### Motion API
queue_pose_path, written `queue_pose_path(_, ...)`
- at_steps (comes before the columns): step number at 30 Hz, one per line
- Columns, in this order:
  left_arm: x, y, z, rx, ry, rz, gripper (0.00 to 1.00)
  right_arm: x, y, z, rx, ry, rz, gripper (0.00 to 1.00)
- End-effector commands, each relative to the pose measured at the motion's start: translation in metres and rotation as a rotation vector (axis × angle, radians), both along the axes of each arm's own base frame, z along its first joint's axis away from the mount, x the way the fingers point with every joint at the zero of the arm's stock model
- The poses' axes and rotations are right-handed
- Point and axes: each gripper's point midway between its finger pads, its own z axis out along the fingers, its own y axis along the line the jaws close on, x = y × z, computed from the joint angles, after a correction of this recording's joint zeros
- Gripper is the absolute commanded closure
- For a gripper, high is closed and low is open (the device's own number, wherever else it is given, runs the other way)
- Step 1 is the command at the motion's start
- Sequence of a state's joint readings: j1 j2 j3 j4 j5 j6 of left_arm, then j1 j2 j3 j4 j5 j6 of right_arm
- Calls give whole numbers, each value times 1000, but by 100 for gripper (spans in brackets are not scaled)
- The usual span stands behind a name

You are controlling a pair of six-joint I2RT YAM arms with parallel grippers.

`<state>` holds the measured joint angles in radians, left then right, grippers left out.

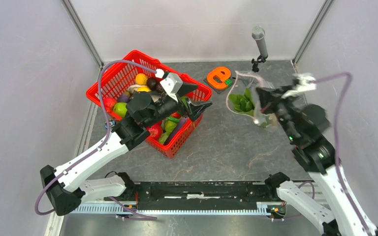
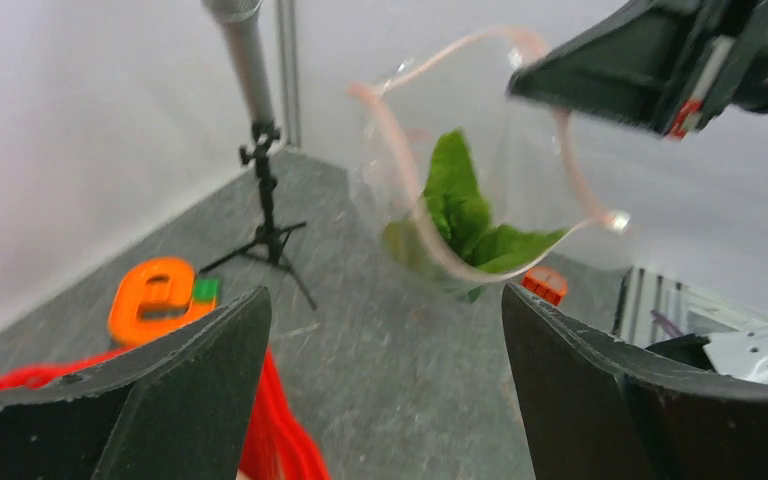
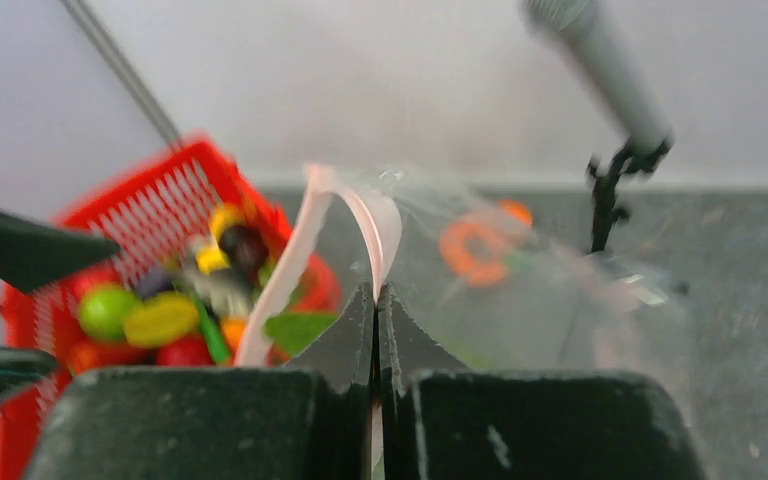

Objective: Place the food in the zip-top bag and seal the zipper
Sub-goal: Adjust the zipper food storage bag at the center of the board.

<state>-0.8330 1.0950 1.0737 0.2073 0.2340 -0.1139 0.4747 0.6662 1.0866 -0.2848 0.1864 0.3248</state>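
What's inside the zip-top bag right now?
Only the green leafy vegetable shows through the zip-top bag. The right gripper, pinching its rim, hides part of the bag from above, so smaller pieces there cannot be ruled out.

The basket (image 1: 109, 73) is bright red mesh, and the toy food (image 1: 141, 78) is yellow, lime green, red and dark purple. The zip-top bag (image 2: 520, 170) is see-through with a pale pink zipper (image 3: 382, 225), the leafy vegetable (image 2: 457, 195) is a solid green. The table (image 1: 226, 142) is mottled dark grey and the letter-shaped block (image 1: 220, 76) is orange.
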Motion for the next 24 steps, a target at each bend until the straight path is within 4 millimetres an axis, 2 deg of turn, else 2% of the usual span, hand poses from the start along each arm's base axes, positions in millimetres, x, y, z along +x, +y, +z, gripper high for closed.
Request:
queue_pose_path(1, 22, 29, -21, 87, 18, 193, 7, 21, 51, -165, -205, 525, 194, 100)
queue_pose_path(2, 23, 33, -24, 102, 26, 214, 6, 19, 55, -175, -193, 543, 215, 100)
queue_pose_path(3, 24, 37, -24, 109, 29, 233, 6, 19, 55, -172, -161, 510, 209, 100)
queue_pose_path(4, 24, 40, -26, 118, 32, 243, 6, 20, 54, -156, -121, 444, 200, 100)
queue_pose_path(8, 30, 54, -25, 122, 40, 316, 2, 9, 38, -69, -10, 152, 158, 94)
queue_pose_path(10, 36, 61, -29, 147, 55, 362, 1, 2, 34, -43, -11, 80, 163, 94)
queue_pose_path(11, 40, 64, -35, 172, 68, 382, 0, -1, 35, -36, -10, 62, 174, 93)
queue_pose_path(13, 46, 71, -45, 215, 93, 424, 0, -1, 35, -40, -1, 54, 170, 93)
queue_pose_path(16, 59, 88, -64, 250, 156, 519, 0, 11, 31, -84, -15, 202, 111, 93)
queue_pose_path(18, 67, 104, -74, 246, 212, 576, 0, 14, 26, -101, -18, 268, 72, 95)
queue_pose_path(20, 75, 120, -83, 235, 282, 600, 0, 11, 18, -98, 19, 231, 36, 95)
queue_pose_path(24, 86, 146, -98, 237, 360, 639, 0, 0, -15, -72, 76, 114, -91, 92)
